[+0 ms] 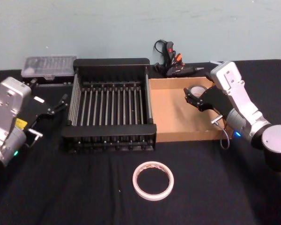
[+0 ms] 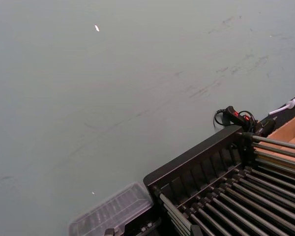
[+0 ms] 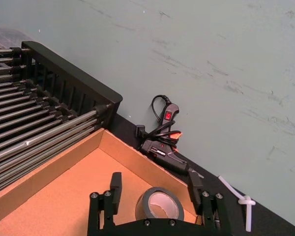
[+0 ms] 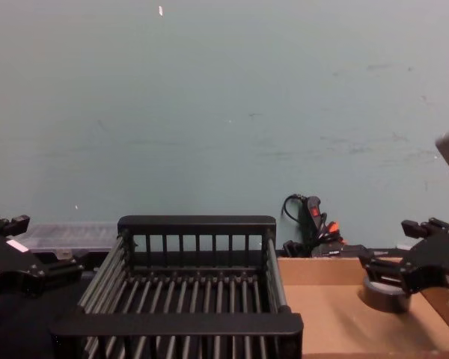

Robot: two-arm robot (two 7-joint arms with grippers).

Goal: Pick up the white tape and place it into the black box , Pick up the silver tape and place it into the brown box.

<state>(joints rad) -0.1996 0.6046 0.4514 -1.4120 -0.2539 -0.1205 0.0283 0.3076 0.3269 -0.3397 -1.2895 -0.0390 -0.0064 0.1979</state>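
The right gripper (image 3: 155, 194) hangs over the far right corner of the brown box (image 1: 178, 119), fingers apart on either side of the silver tape (image 3: 159, 204), which looks to sit on the cardboard floor. Best to lift straight up, clear of the roll. The white tape (image 1: 153, 180) lies on the table in front of the black box (image 1: 111, 140); the left gripper (image 1: 56, 107) waits left of that crate, fully open.

White tape (image 1: 153, 181): off-white ring, red-marked core. Silver tape (image 3: 160, 204): dull grey, pale core. Black box (image 1: 110, 63): black, barred; brown box (image 1: 187, 136): plain brown.
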